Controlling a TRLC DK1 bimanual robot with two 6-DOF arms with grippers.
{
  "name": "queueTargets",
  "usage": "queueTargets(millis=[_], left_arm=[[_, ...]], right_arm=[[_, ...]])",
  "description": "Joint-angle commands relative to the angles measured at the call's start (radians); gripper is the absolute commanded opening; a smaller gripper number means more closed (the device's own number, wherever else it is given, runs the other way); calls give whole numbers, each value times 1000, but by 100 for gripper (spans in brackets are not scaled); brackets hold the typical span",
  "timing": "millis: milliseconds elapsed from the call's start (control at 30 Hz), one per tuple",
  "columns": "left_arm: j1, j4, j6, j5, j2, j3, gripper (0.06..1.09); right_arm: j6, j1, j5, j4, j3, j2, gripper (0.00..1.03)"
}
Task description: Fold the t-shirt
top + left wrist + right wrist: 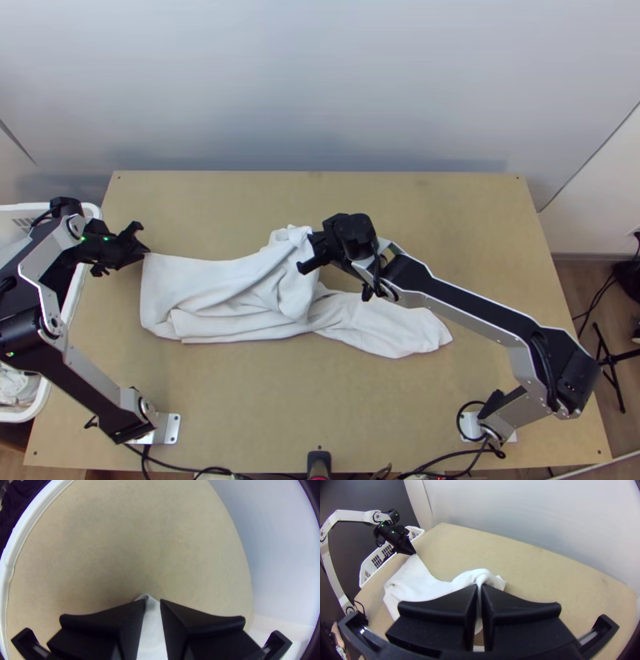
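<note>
T-shirt (240,308) lay long and bunched across the middle of the table (440,208) in the top view, from beside the left edge to right of the centre. Your left gripper (146,250) was at its far left corner, near the basket (90,210) at the table's left edge. Your right gripper (313,239) was over the middle, at a raised bunch. If you moved the left arm outward, it could bump the basket, I judged, because the room there was small.

In the left wrist view you had the two fingers a little apart, with the cloth corner between them. The main danger was here: without a firm closing, the corner could slip out as soon as the right arm pulled.

In the right wrist view your right gripper was clamped on a gathered ridge of the fabric, its fingers pressing from both sides. You could not tell how many layers were inside. If it was a random ridge and not a hem or a sleeve, lifting could drag the whole bunch and make new creases. Folding at this state could also close the wrinkles inside, since the shirt was not spread flat on the table.
</note>
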Motion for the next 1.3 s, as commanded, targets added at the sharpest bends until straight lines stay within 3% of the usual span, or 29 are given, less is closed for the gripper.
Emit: queueTargets(millis=[0, 267, 300, 333, 367, 600, 900, 1067, 1267], left_arm=[[2, 3, 12, 40, 5, -4, 29], [1, 3, 19, 63, 5, -28, 28], [1, 3, 27, 64, 5, -33, 26], [1, 4, 35, 72, 0, -38, 14], [1, 9, 36, 73, -1, -42, 10], [13, 10, 4, 70, -67, -2, 9], [-65, 15, -77, 21, -417, 219, 9], [-156, -14, -126, 21, -505, 366, 9], [-214, 21, -140, -2, -666, 450, 9]], right_arm=[[2, -1, 1, 2, 7, 6, 3], [2, -8, 1, 2, 7, 6, 3], [2, -12, 1, 2, 8, 6, 3], [1, -13, 1, 2, 8, 6, 3], [2, -16, 1, 2, 8, 6, 3], [11, -87, 3, 34, 67, 9, 3], [13, -251, 124, 34, 211, 12, 3], [-116, -286, 204, 95, 298, 19, 3], [-210, -357, 263, 124, 516, -62, 3]])
